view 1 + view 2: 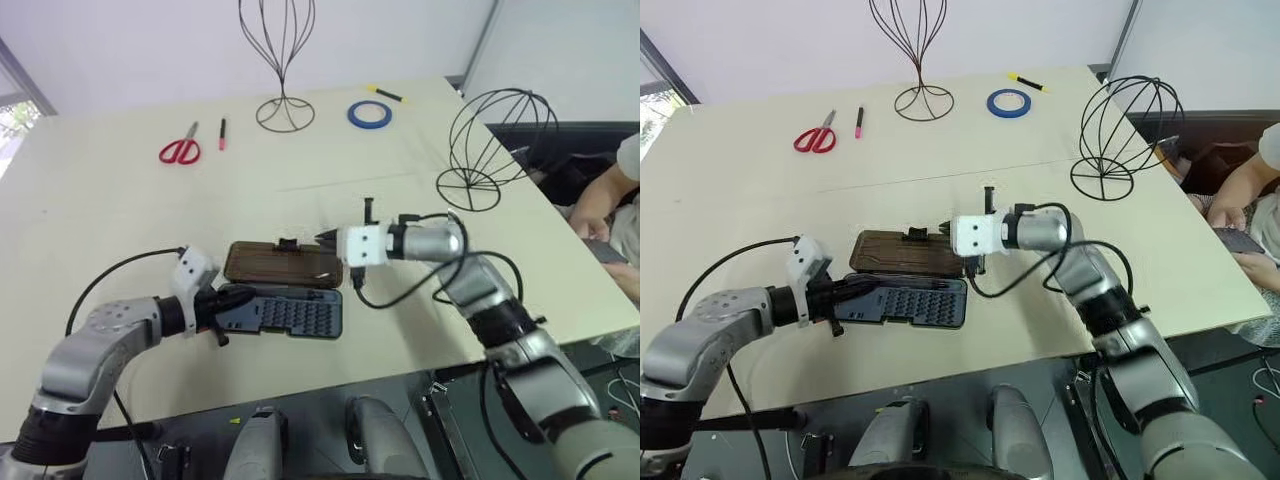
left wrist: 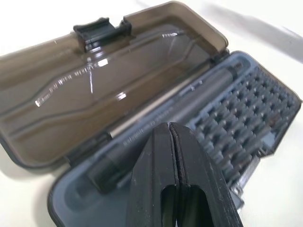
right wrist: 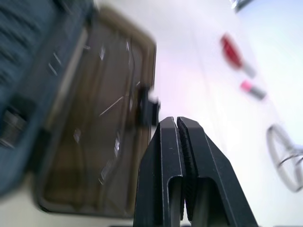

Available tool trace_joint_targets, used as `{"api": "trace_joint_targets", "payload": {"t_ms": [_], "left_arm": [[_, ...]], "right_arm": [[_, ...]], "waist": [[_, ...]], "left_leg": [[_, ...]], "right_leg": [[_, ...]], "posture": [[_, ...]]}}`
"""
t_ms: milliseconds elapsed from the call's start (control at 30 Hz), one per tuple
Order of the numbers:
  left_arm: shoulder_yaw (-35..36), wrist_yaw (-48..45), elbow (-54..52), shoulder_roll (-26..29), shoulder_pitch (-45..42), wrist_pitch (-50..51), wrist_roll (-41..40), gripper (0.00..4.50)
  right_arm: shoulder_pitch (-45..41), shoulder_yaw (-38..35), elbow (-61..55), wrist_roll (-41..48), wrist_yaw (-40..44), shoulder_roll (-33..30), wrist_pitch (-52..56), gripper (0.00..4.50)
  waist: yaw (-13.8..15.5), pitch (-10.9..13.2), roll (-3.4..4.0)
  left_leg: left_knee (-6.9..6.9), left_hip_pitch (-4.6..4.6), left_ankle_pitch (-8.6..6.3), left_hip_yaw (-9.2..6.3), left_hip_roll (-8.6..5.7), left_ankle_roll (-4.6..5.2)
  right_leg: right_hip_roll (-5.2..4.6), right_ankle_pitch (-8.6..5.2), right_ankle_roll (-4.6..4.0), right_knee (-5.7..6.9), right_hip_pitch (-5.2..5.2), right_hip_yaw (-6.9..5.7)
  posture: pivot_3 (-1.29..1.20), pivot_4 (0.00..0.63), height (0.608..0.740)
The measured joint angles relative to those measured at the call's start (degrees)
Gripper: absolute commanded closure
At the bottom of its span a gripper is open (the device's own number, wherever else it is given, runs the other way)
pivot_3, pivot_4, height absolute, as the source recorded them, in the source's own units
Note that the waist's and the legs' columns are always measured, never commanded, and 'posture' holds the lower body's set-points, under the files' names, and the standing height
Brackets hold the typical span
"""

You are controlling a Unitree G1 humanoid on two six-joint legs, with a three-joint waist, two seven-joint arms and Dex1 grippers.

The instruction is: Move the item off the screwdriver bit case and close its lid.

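Left eye view: the wire head form point(image 1: 497, 148) stands on the table point(image 1: 120, 230) at the right of the frame, upright on its ring base, well apart from the case, so the move-off part looks done. The screwdriver bit case point(image 1: 295, 312) lies open at lower centre, its lid point(image 1: 282, 263) folded flat on the table just above the tray, with the clasp point(image 1: 289, 243) on the lid's upper long edge.

The left gripper point(image 1: 222, 304) has its fingers pressed together, empty, tips at the left end of the tray; left wrist view has them over the driver handle point(image 2: 156, 124), contact unclear. The right gripper point(image 1: 330, 240) is also pinched together and empty, hovering at the lid's upper right corner, just right of the clasp.

Handling judgement: the case is light, rigid plastic on a smooth top, so it will likely slide if pushed sideways. The lid is thin, stiff and hinged along the shared long edge; no grip needed. Best bet is to hook closed fingertips under the free long edge near the clasp and swing it over, with the left holding the tray down. The clasp needs a firm press to latch. Risk: loose bits could spill if the tray tips.
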Motion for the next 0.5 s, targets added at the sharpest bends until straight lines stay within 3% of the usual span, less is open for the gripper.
{"api": "trace_joint_targets", "payload": {"t_ms": [133,300,500], "left_arm": [[0.09,0.11,2.1,-1.27,-4.13,1.95,-1.21,4.5],[-0.13,-1.0,2.7,-0.98,-4.62,2.05,-1.46,4.5],[-0.98,-5.65,1.34,3.09,-0.08,1.89,-1.46,4.5]], "right_arm": [[3.69,0.2,-7.19,-1.51,-2.91,0.69,1.42,4.44],[3.45,0.11,-6.9,-0.24,-2.98,2.55,9.6,4.44],[-8.39,-4.06,2.01,6.04,-0.29,4.79,30.02,4.44]], "waist": [[0.05,-0.01,-0.03],[-0.01,0.0,-0.04],[-0.06,0.01,-0.02]], "left_leg": [[0.06,0.0,0.01,0.02,0.0,-0.03],[0.04,0.0,0.02,0.01,0.0,-0.03],[0.02,-0.01,0.02,0.01,0.0,-0.03]], "right_leg": [[0.0,0.0,0.0,0.0,0.03,0.01],[0.0,-0.01,-0.01,-0.01,0.02,0.01],[-0.01,-0.09,-0.18,-0.02,-0.01,0.01]], "posture": [[0.0,0.15,0.74],[0.0,0.15,0.74],[0.0,0.15,0.74]]}}
